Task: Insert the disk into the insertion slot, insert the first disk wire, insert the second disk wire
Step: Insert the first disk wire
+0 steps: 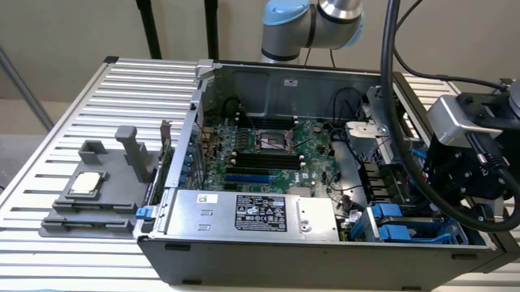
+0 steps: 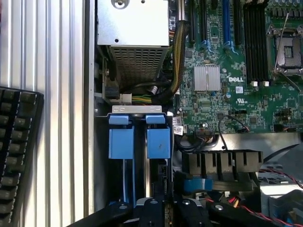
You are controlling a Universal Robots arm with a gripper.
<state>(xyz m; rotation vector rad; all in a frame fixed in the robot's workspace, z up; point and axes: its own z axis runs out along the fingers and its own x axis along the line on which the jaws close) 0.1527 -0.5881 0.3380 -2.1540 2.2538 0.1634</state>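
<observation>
The insertion slot sits in the open computer case's near corner at the exterior view's right, a blue-grey cage. In the wrist view its two bright blue latch tabs stand side by side under a grey metal strip. Thin blue and grey rails run from the tabs toward my gripper, which hangs right over the cage. In the exterior view the gripper is the black block at the case's right wall. The disk's grey face and white label are hidden, and I cannot tell whether it sits in the cage. Loose red and black wires lie beside the gripper.
A silver box with a black label fills the case's near side beside the slot. The motherboard lies behind it, and a black ribbed shroud is close to the tabs. A grey fixture and a keyboard rest on the slatted table.
</observation>
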